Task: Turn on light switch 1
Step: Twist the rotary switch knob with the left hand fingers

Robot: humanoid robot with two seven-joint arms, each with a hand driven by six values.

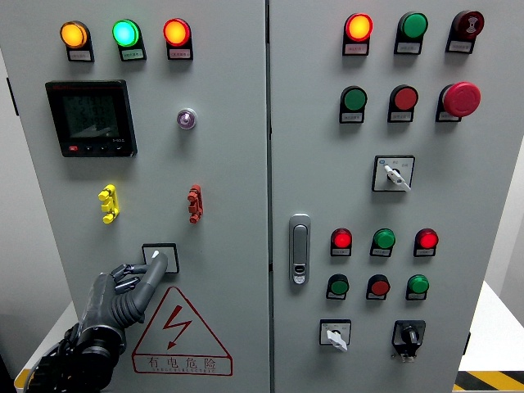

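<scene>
Bright, even light on the grey cabinet (229, 164); sharp focus, faint shadows, lit lamps slightly overexposed.

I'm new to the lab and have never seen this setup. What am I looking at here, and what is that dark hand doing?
This is a single picture from a camera on a humanoid robot's head, facing a grey control cabinet with two doors. The doors carry round indicator lamps, some lit, push buttons, a red emergency stop, rotary knobs, a small display and a door handle. The dark thing at the lower left is the robot's left hand. It holds nothing; its finger reaches up to a small square switch just above the red warning sign. The right hand is out of view.
</scene>
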